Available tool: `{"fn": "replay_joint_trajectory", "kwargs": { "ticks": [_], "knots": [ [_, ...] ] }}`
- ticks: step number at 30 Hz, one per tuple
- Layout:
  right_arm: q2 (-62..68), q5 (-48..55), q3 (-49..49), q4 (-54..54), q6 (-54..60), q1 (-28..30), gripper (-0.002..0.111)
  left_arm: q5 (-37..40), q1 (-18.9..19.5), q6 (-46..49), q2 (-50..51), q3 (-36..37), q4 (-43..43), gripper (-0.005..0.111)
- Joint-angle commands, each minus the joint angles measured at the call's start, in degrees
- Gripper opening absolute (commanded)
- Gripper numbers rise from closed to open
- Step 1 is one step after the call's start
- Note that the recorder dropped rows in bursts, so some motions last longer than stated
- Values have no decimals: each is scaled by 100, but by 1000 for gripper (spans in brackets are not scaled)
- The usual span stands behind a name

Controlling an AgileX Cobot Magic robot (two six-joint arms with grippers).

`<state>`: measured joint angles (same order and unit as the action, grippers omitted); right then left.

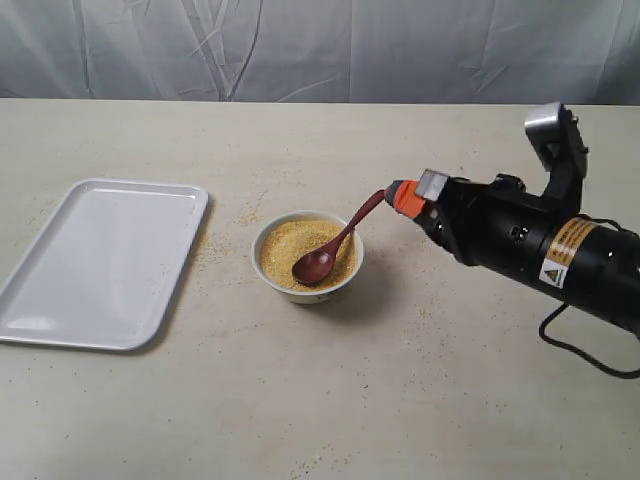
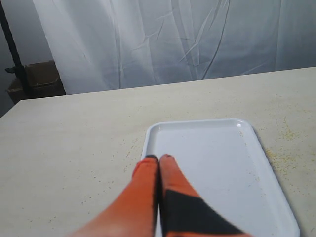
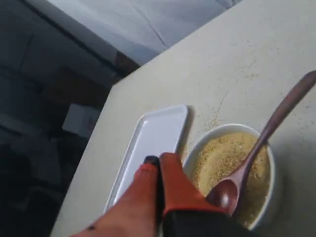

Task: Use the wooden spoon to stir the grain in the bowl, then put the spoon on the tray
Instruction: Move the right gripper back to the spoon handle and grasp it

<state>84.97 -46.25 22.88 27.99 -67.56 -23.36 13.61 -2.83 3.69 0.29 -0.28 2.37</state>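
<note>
the wooden spoon [image 1: 335,245] lies released in the bowl [image 1: 307,292] of grain [image 1: 283,250] near the middle of the counter [image 1: 300,400], handle leaning toward the right edge. the right gripper [image 3: 158,160] is clenched empty beside the handle. the left gripper [image 2: 159,159], clenched empty, hovers short of the tray [image 1: 100,260] by the left edge.

The right arm [image 1: 520,240] stretches in low from the right, the right gripper [image 1: 399,197] pointing left with its orange fingers pressed together. The left gripper [image 2: 159,158] is likewise closed, fingertips touching.
</note>
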Motion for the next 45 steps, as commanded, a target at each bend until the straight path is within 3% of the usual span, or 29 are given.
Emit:
{"fn": "replay_joint_trajectory", "kwargs": {
  "ticks": [1,3,5,8,10,15,17,24,30,36,40,45],
  "knots": [
    [371,178,309,1559,-1723,1007,-1,5,-36,-8,-29,28,6,0],
    [968,-380,678,3028,-2820,1670,-1,5,-36,-8,-29,28,6,0],
    [1679,-1160,1011,3737,-3328,2182,-1,5,-36,-8,-29,28,6,0],
    [2308,-2164,1108,3551,-3233,2391,1,5,-36,-8,-29,28,6,0],
    [2658,-2353,1108,3188,-2947,2401,11,5,-36,-8,-29,28,6,0],
    [3254,-2371,1108,2301,-2449,2147,50,5,-36,-8,-29,28,6,0],
    [3378,-2371,1108,1825,-2233,2014,55,5,-36,-8,-29,28,6,0],
    [3759,-2163,1649,995,-2188,1409,41,5,-36,-8,-29,28,6,0],
    [4003,-1085,2425,985,-2346,914,54,5,-36,-8,-29,28,6,0],
    [4107,-994,2861,809,-2346,687,53,5,-36,-8,-29,28,6,0],
    [4120,-888,2891,727,-2346,678,42,5,-36,-8,-29,28,6,0],
    [4133,-848,2880,459,-2357,678,19,5,-36,-8,-29,28,6,0]
  ]
}}
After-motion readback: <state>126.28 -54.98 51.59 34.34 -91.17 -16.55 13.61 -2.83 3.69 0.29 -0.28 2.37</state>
